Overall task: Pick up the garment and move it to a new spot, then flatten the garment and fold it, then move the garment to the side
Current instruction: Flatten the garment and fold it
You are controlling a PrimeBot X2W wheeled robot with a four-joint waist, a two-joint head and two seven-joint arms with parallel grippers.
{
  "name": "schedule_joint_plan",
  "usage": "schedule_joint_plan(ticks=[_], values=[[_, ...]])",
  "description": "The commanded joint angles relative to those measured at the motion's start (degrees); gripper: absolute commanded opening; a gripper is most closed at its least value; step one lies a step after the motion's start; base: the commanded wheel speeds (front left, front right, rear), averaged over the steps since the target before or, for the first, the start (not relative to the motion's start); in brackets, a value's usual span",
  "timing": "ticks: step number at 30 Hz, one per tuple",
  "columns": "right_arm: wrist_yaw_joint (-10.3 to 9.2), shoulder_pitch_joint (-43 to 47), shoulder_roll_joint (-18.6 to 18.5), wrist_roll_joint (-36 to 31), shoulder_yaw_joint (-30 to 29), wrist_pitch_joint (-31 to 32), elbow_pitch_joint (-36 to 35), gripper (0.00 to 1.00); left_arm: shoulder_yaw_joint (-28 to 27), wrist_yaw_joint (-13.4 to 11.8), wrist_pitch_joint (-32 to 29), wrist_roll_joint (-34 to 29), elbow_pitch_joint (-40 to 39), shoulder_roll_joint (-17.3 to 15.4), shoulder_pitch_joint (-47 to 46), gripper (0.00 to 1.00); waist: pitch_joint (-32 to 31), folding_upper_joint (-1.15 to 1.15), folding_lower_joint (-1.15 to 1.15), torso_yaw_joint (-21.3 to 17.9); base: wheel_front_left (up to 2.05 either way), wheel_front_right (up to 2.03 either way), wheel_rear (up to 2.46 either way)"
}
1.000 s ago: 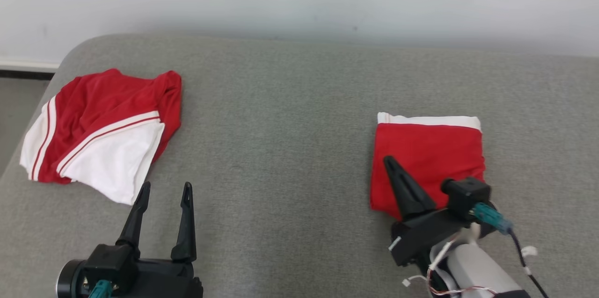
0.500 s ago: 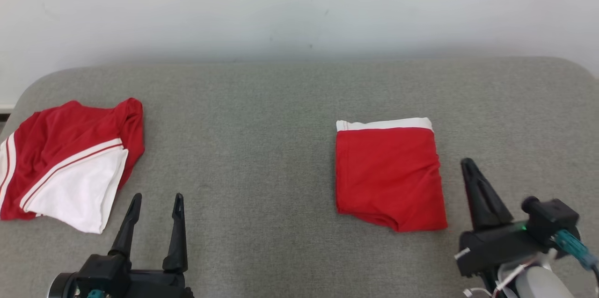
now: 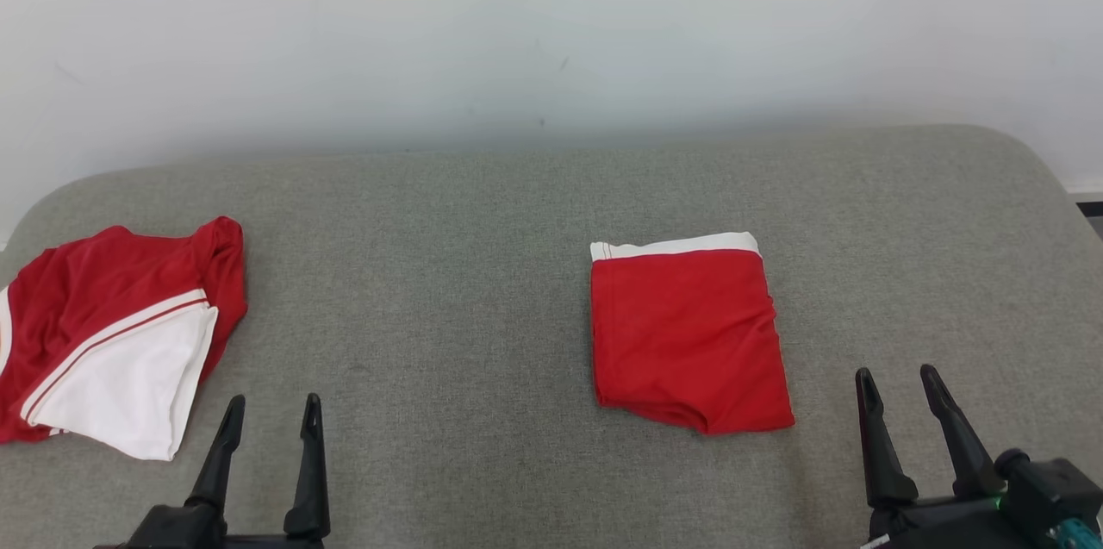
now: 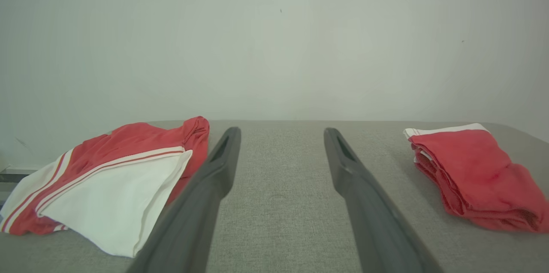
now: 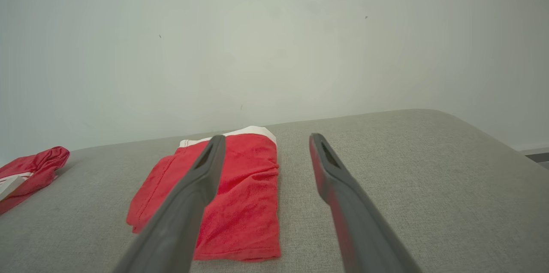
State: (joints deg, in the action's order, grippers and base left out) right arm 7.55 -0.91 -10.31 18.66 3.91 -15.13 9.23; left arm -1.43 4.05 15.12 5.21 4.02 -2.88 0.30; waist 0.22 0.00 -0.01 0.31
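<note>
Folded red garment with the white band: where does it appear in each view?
Head view: folded red garment right of centre on the grey cushion.
Left wrist view: the garment at the far right.
Right wrist view: the garment low, left of centre.
Shared landmark: crumpled red-and-white garment, at the left in every view.

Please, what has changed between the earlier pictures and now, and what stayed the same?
The right gripper drew back from the near edge of the folded red shorts to the robot's right, and its fingers, earlier together, now stand apart. The head camera turned too, so the picture's shift is not the things moving. Unchanged: left gripper open, shorts folded on the grey cushion, red and white garment loose at the left.
</note>
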Motion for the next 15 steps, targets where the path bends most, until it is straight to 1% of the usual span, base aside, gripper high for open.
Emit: schedule_joint_plan(ticks=[1,6,12,15], values=[[-0.14,1.38,0.53,-0.41,-0.55,-0.01,-0.62,1.00,-0.47,0.10,0.04,-0.55,-0.23,-0.06,1.19,1.00,-0.33,0.00,0.01,-0.13,0.00,0.00,0.00],[-0.14,3.23,1.04,-1.36,-1.38,-0.01,-1.48,1.00,-0.40,0.30,0.04,-1.71,-1.06,-0.08,3.10,1.00,-0.77,0.00,0.01,0.09,0.00,0.00,0.00],[-0.14,4.24,0.54,-2.10,-2.33,-0.01,-1.67,1.00,-0.65,0.97,0.04,-2.20,-2.26,-0.29,5.09,1.00,-1.06,0.00,0.01,0.63,0.00,0.00,0.00],[-0.14,4.26,0.49,-2.29,-2.42,-0.01,-1.63,1.00,-0.74,0.86,0.04,-2.44,-2.41,-0.29,5.43,1.00,-1.11,0.00,0.01,0.86,0.00,0.00,0.00]])
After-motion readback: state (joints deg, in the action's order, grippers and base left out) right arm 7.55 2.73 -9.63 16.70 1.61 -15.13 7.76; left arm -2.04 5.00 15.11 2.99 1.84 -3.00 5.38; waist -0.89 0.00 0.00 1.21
